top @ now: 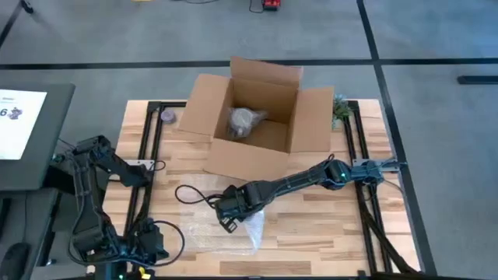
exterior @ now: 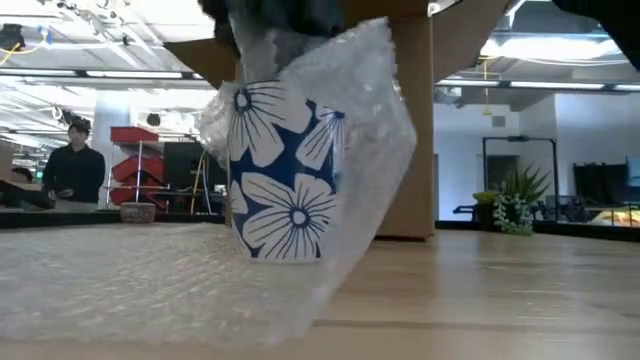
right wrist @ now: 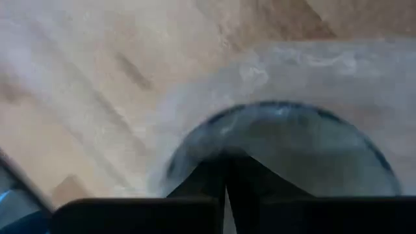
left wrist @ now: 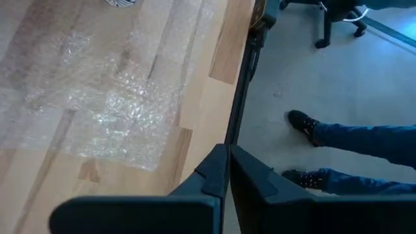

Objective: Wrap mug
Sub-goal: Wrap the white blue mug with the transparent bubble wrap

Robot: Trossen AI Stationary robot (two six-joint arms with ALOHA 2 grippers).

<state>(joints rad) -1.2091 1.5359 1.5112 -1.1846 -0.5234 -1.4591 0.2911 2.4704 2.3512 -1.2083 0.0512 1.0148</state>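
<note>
Ceramic, blue-and-white flowered mug (exterior: 285,170) stands upright near table centre, draped in limp, slippery bubble wrap (exterior: 345,140); right gripper (top: 230,208) shut with fingertips inside its mouth, likely rigid, breakable; left gripper (left wrist: 227,172) parked closed, empty.

Grey floor (top: 436,47) with dark lines; ceiling strip lights (exterior: 130,72); red shelving (exterior: 135,165)

Open cardboard box (top: 257,117) just behind mug (exterior: 285,175); bubble wrap spread on table front (top: 327,229).
</note>
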